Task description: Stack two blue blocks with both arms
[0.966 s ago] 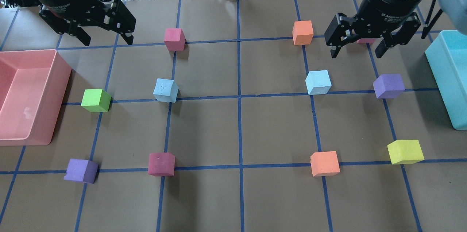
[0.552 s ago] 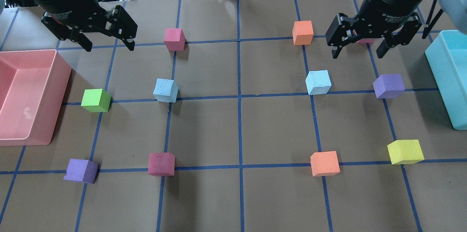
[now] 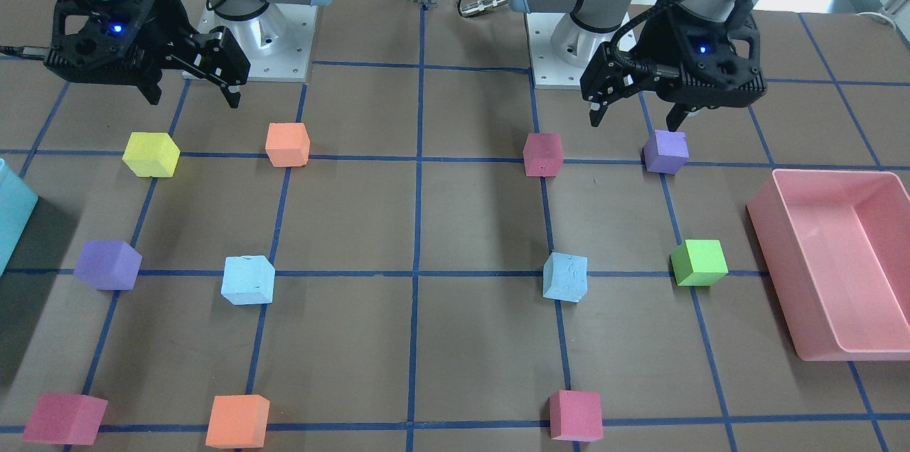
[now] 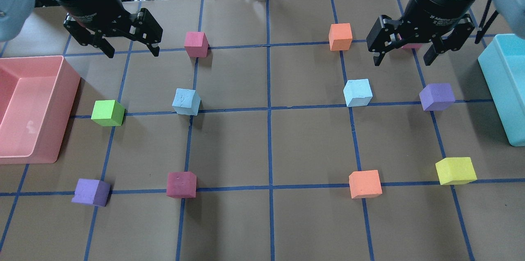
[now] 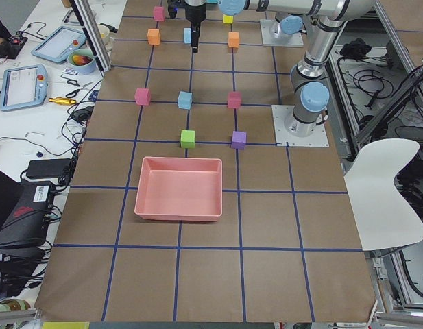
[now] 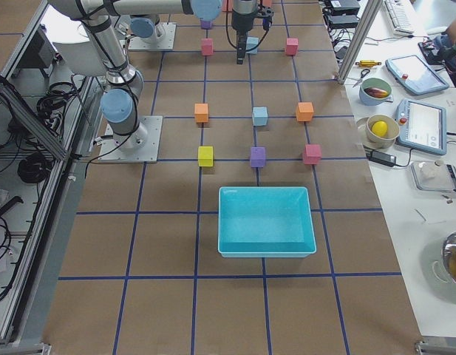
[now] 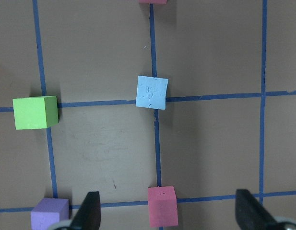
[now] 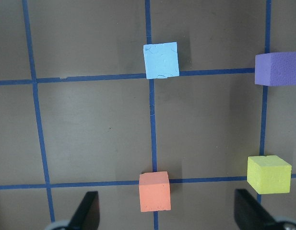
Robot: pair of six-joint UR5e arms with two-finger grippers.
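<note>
Two pale blue blocks sit on the brown gridded table, one on the left (image 4: 186,101) and one on the right (image 4: 358,92). They also show in the front view (image 3: 566,277) (image 3: 247,280). My left gripper (image 4: 133,53) is open and empty, high above the table, behind and left of the left blue block (image 7: 152,92). My right gripper (image 4: 402,63) is open and empty, raised behind and right of the right blue block (image 8: 161,60). Both blocks lie flat, far apart from each other.
A pink bin (image 4: 69,84) stands at the left edge and a teal bin (image 4: 498,88) at the right edge. Other cubes lie on grid crossings: green (image 4: 107,113), purple (image 4: 437,97), pink (image 4: 196,44), orange (image 4: 340,36), magenta (image 4: 181,184), yellow (image 4: 455,170).
My left gripper has come down a little, still open. My right gripper has barely moved. No block has moved.
</note>
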